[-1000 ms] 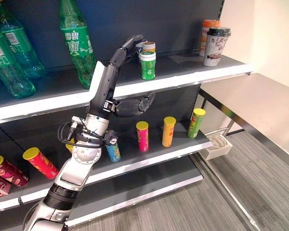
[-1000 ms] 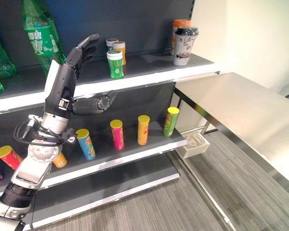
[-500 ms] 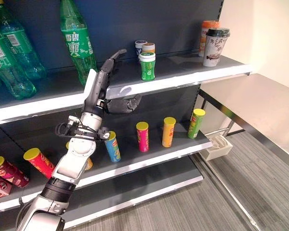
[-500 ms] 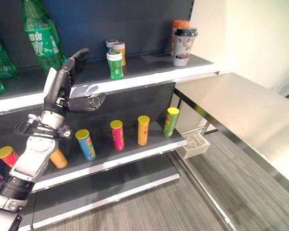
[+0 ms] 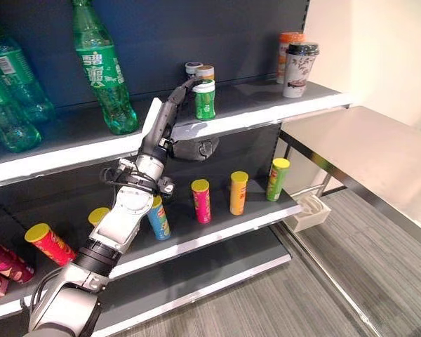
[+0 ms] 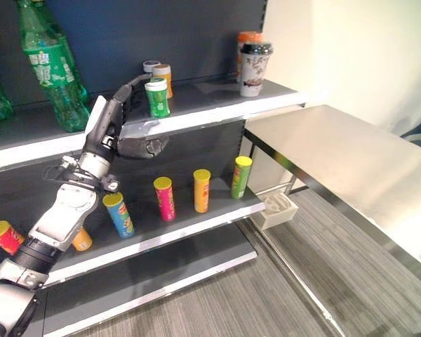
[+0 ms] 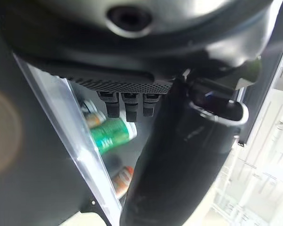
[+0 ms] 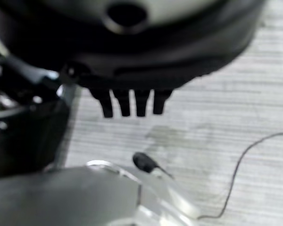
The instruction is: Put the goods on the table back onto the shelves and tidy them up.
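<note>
A small white tray (image 5: 311, 213) sits on the grey wood-grain floor (image 5: 323, 295) beside the lower end of the rack, under the steel counter's dark frame. A cream wall (image 5: 386, 49) rises behind

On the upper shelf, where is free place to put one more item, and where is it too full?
Bare shelf lies between the green bottle and the left hand, and between the green can and the paper cup. Around the green can it is crowded: two cans stand behind it.
</note>
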### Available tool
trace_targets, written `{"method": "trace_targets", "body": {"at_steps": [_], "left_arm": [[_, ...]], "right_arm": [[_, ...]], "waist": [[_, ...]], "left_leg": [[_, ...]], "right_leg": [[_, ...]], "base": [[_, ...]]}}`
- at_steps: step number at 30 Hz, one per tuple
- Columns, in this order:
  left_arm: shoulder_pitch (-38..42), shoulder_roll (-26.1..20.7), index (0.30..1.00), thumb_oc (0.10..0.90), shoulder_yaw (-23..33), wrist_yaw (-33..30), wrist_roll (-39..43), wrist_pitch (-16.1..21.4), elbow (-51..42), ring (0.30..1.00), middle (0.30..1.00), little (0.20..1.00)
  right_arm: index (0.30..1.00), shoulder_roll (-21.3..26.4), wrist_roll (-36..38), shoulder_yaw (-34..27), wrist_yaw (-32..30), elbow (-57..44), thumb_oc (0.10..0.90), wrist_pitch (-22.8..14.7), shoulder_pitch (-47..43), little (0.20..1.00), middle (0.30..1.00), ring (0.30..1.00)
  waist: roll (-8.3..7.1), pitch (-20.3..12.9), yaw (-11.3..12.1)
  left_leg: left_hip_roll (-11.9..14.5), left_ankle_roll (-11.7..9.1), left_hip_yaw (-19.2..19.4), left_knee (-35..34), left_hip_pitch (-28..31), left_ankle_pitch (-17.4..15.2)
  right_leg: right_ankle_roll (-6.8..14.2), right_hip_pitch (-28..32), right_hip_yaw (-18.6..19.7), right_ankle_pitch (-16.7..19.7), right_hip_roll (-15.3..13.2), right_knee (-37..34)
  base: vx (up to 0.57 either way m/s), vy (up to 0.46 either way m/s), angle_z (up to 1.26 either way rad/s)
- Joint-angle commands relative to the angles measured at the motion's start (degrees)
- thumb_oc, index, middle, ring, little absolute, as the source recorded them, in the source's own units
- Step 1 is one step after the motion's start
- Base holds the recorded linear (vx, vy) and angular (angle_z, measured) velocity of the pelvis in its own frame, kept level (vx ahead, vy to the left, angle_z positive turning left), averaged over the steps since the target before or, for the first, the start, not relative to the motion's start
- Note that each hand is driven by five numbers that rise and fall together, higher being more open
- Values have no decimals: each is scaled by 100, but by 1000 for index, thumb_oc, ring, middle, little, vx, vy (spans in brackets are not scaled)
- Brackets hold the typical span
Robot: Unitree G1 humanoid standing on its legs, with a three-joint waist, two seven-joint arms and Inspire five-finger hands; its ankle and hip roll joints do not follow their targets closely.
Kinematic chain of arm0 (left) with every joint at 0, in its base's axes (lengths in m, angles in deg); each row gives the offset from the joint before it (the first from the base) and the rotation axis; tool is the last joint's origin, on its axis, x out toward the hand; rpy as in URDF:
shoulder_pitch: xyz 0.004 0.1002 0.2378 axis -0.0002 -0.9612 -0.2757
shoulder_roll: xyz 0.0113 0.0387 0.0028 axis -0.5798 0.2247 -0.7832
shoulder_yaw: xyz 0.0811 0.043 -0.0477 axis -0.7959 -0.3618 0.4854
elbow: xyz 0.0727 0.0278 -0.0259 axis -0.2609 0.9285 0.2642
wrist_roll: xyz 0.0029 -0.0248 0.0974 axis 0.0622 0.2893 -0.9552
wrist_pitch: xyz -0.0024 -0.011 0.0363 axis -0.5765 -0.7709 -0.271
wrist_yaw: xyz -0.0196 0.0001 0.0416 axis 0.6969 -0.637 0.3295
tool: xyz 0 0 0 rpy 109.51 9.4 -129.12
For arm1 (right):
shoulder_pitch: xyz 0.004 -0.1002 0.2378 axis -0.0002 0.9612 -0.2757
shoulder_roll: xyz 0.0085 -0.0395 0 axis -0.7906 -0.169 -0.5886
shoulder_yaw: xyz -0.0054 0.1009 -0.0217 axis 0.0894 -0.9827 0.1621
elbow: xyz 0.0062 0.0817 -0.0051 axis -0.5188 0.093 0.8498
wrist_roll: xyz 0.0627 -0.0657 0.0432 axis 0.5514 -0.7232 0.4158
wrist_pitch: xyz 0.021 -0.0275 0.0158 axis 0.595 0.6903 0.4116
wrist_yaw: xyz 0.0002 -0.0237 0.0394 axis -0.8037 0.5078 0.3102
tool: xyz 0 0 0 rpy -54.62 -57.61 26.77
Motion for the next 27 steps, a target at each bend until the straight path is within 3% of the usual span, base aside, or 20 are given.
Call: {"method": "trace_targets", "body": {"at_steps": [1,19,27], "left_arm": [[1542,-26,900,800,198,-160,-45,297,208,900,900,900],[1411,-544,900,800,297,-199,-611,111,548,900,900,900],[1802,-424,900,800,-55,-230,-808,-15,1238,900,900,900]], "right_arm": [[900,-70,98,225,49,-21,800,-5,59,900,900,900],[900,10,170,137,91,-27,800,-33,42,900,900,900],[900,51,315,95,118,-50,800,-59,88,900,900,900]], "waist": [[-337,34,11],[-340,23,5],[-312,27,-111]], "left_leg": [[-182,-35,117,39,188,-712],[-168,-35,182,39,202,-729],[-167,-26,253,39,226,-731]], "right_leg": [[222,280,58,-480,-149,133],[227,260,121,-459,-142,126],[233,220,181,-455,-148,173]], "base": [[-5,-6,-4],[0,-1,0],[-1,-6,-3]]}}
